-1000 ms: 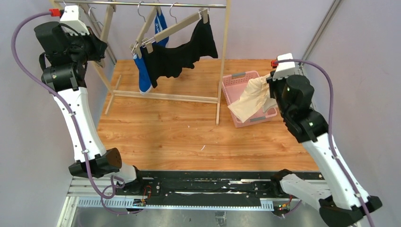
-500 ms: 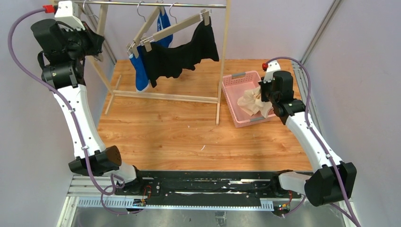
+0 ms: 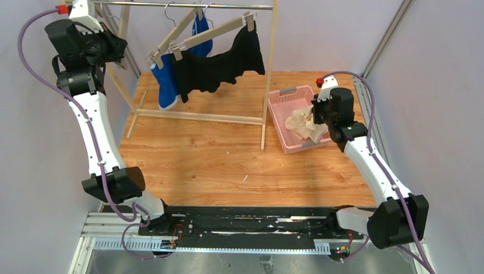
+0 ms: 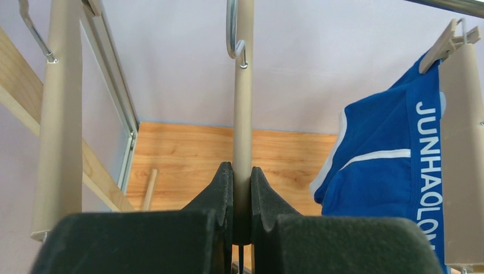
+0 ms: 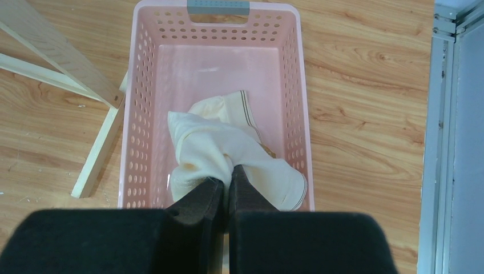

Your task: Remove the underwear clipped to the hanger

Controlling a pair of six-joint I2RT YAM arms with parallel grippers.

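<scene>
Left gripper (image 4: 242, 174): jaws closed on the beige bar of a hanger (image 4: 243, 114), with both fingers (image 4: 220, 194) pressed against its sides. The hanger's metal hook (image 4: 234, 34) sits above the grip. The arm is raised at the left end of the rack rail (image 3: 182, 5).

Right gripper (image 5: 227, 178): jaws closed on a fold of the cream briefs (image 5: 228, 145). The gripper is lowered into the pink basket (image 5: 142, 114), and the cream briefs lie bunched on the basket floor towards its near end.

Blue briefs (image 4: 388, 165): hanging from a clip (image 4: 451, 34) just right of the gripped hanger. White lettering runs down the waistband.

Black briefs (image 3: 220, 65): clipped at both ends to a tilted hanger (image 3: 214, 31) on the rail, just right of the blue briefs.

The basket stands on the wooden floor to the right of the rack post (image 3: 268, 74).
</scene>
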